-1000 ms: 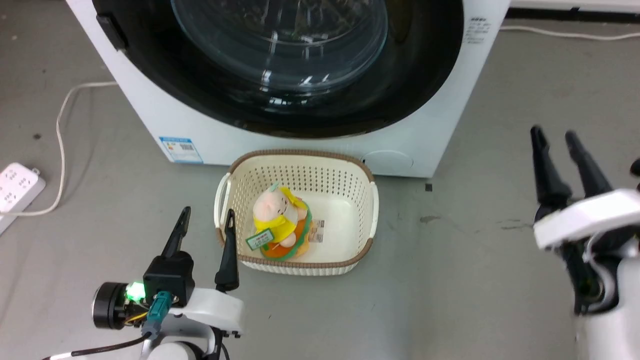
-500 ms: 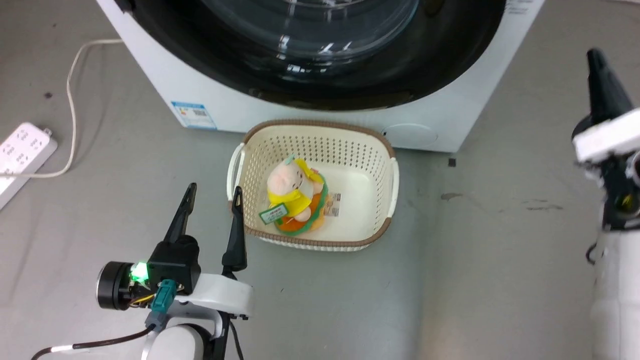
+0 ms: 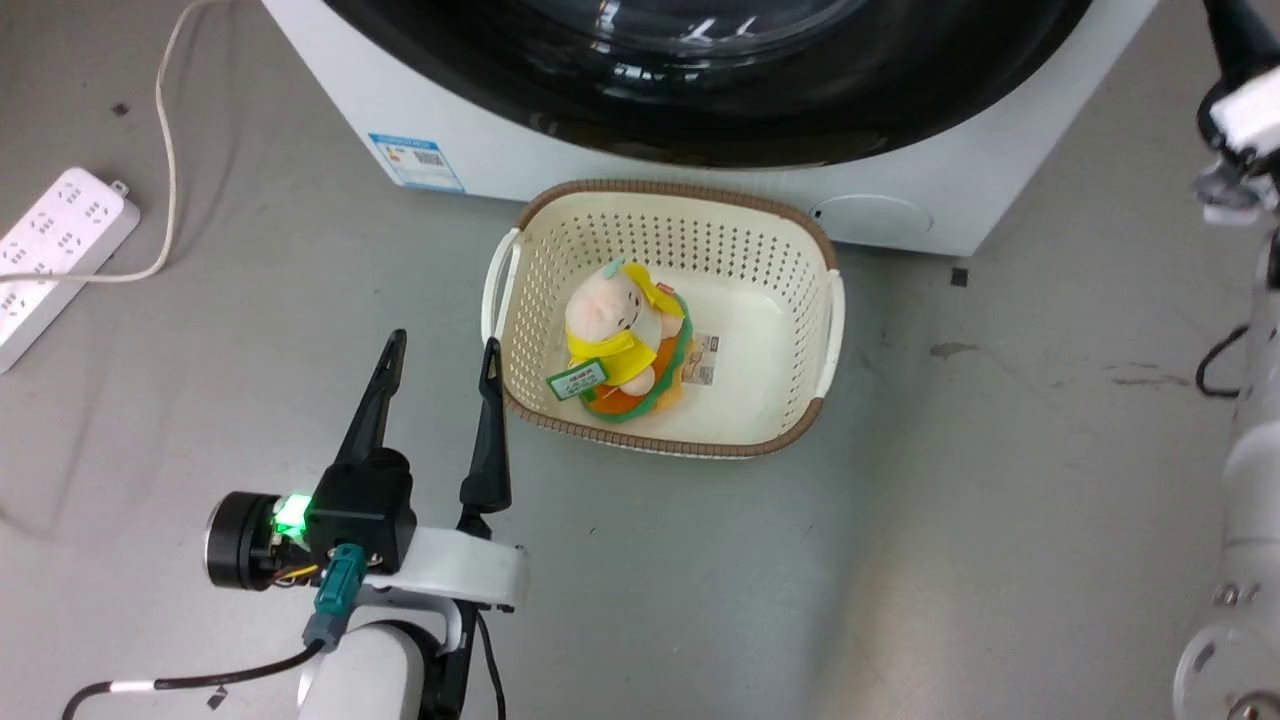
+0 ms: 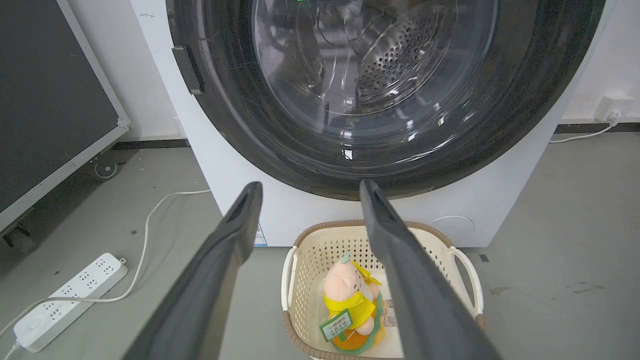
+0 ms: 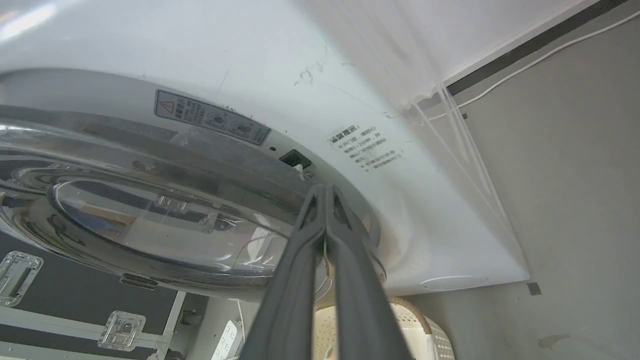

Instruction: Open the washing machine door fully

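The right gripper [image 5: 324, 189] has its two fingers pressed together, with nothing seen between them. In the right wrist view the tips sit at the edge of the washing machine door [image 5: 150, 220], just below a small dark slot [image 5: 292, 159] in the white front of the washing machine [image 5: 260, 65]. Whether they touch the rim cannot be told.

The left gripper [image 3: 440, 345] hangs low, fingers spread wide and empty. It is just beside the left wall of a cream basket [image 3: 825, 330] that stands on the floor just in front of the washer.

The left wrist view shows most of the door face-on. It stands ajar, and the steel drum shows through its glass. The head view looks down into the basket at a plush toy [image 3: 620, 340], with a power strip [image 3: 55, 240] well to the left.
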{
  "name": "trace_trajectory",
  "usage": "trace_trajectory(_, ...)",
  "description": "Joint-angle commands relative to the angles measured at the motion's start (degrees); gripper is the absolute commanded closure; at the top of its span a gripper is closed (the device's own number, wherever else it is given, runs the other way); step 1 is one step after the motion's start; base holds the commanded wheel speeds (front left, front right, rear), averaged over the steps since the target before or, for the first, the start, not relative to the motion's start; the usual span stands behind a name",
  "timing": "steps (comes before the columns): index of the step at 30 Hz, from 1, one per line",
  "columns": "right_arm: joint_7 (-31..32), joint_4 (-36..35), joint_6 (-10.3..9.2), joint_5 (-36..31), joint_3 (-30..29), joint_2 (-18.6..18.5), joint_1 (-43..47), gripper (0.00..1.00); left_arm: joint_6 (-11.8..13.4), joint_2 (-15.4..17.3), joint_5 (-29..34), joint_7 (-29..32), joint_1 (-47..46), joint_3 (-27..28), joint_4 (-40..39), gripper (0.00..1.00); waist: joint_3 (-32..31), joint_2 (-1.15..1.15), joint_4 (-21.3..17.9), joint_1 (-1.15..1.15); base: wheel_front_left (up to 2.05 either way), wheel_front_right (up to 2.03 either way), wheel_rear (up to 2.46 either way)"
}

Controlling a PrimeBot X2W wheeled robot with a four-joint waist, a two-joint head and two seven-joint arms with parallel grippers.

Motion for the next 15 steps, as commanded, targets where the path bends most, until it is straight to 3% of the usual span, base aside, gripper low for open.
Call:
trace_trajectory(1, 0.7, 1.4, 0.04, 0.4, -0.7, -0.5, -2.5, 1.00, 0.4, 0.1, -0.4, -0.5, -1.1, -0.4, -0.3, 0.00, 0.6, 0.00, 0.5, -0.01, 0.00, 0.00, 0.00)
trace_trajectory(15, 10.1, 17.4, 0.04, 0.4, -7.5, -4.4, -18.5, 1.00, 1.4, 0.0, -0.9, -2.2, -3.4, -2.5, -0.4, 0.00, 4.5, 0.00, 3.2, -0.01, 0.00, 0.00, 0.00)
